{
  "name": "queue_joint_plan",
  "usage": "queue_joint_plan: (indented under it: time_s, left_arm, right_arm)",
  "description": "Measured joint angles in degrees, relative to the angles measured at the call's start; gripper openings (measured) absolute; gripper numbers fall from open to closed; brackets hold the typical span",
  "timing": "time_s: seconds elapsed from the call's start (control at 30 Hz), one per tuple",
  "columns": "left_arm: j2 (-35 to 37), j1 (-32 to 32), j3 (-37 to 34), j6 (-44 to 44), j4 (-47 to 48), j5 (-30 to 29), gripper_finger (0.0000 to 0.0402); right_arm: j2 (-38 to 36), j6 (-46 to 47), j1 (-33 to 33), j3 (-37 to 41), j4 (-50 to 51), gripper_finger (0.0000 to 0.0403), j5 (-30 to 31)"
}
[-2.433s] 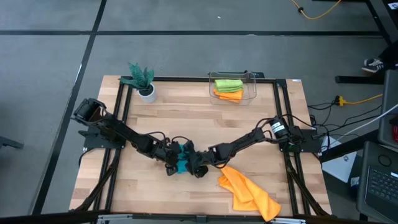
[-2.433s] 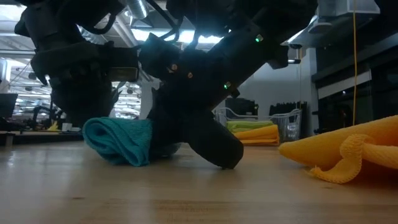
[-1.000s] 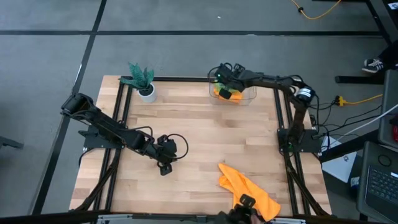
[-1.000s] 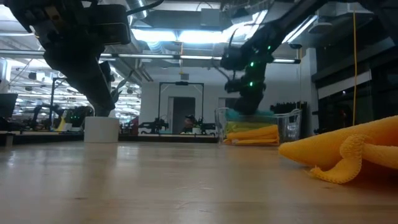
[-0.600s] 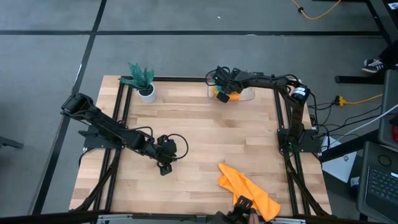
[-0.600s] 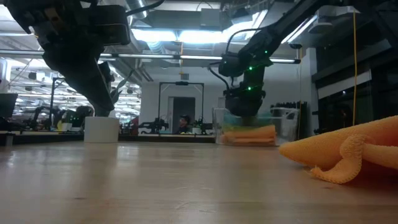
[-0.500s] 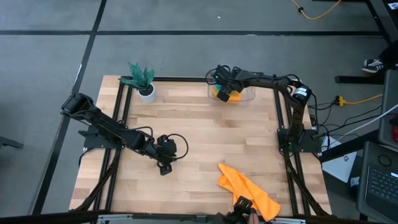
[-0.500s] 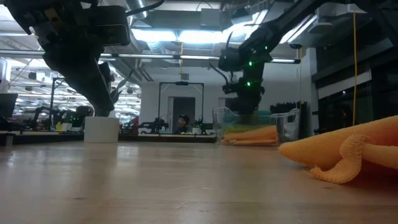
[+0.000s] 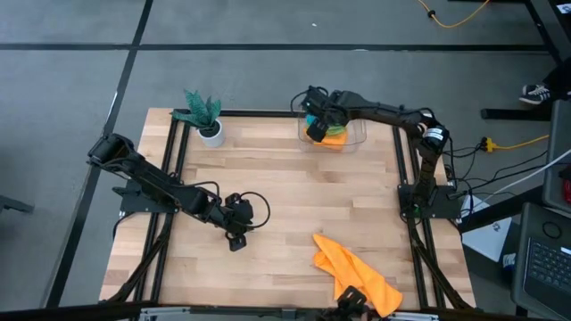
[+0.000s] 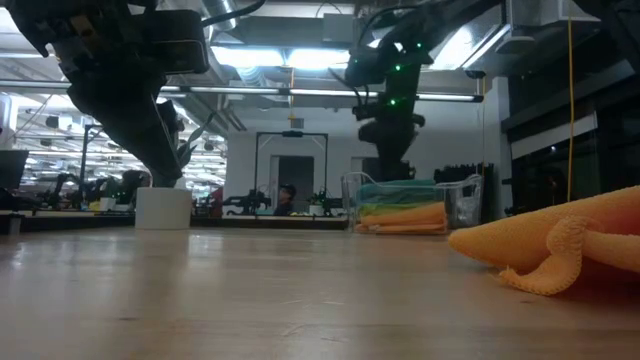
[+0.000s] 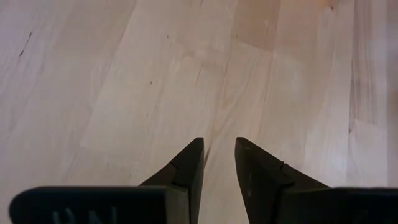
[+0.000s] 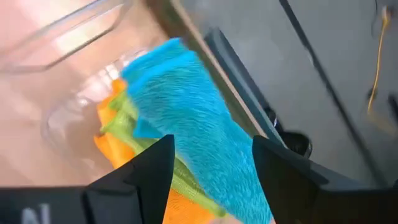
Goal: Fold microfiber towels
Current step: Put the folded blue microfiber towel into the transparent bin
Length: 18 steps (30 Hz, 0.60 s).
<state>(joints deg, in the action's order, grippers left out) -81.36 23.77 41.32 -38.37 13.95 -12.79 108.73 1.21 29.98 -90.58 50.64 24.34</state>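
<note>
A folded teal-blue towel [image 12: 186, 106] lies on top of a lime green towel [image 10: 400, 200] and an orange towel [image 10: 405, 215], stacked in the clear bin [image 9: 359, 134] at the far edge. My right gripper [image 12: 211, 142] hangs open just above that stack [image 9: 317, 127], its fingers clear of the teal towel. Another orange towel [image 9: 357, 276] lies crumpled on the table near the front right. My left gripper [image 11: 219, 146] hovers over bare wood left of the table's middle [image 9: 235, 241], slightly open with nothing between its fingers.
A small green plant in a white pot [image 9: 203, 114] stands at the far left. A dark frame rail [image 9: 268, 113] runs along the table's far edge behind the bin. Bare wood [image 9: 312, 196] spreads between the bin, my left gripper and the crumpled orange towel.
My right gripper has risen from the table's middle and moved over to the bin at the far edge, turning widely. The teal towel has been carried there from the table's middle and now lies on top of the stack in the bin.
</note>
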Motion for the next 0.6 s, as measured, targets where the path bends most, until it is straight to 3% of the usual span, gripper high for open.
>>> queue_joint_plan:
  time_s: [0.27,0.4,0.6]
  left_arm:
    - [0.0,0.0,0.0,0.0,0.0,0.0,0.0085]
    - [0.0,0.0,0.0,0.0,0.0,0.0,0.0085]
    - [0.0,0.0,0.0,0.0,0.0,-0.4,0.0085]
  right_arm:
    - [0.0,21.2,2.5,0.8,0.9,0.0198,-0.4]
    - [0.0,26.4,2.5,3.5,-1.8,0.0196,2.1]
    - [0.0,29.0,2.1,10.8,-14.6,0.0196,3.0]
